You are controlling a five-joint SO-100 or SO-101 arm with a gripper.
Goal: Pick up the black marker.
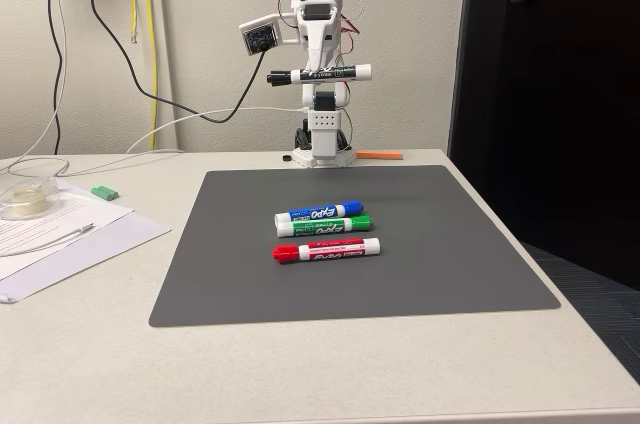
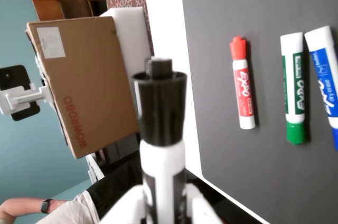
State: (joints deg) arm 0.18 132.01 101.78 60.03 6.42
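Note:
The black marker hangs level in the air, high above the table in the fixed view, its black cap to the left and white end to the right. My gripper is shut on the middle of its barrel. In the wrist view the black marker rises from the bottom edge with its black end up, and white fingers clamp it on both sides low in the picture. The arm is folded up over its base at the back of the table.
A dark grey mat carries a blue marker, a green marker and a red marker in a row. Papers and a small dish lie at the left. A cardboard box stands beyond the table edge.

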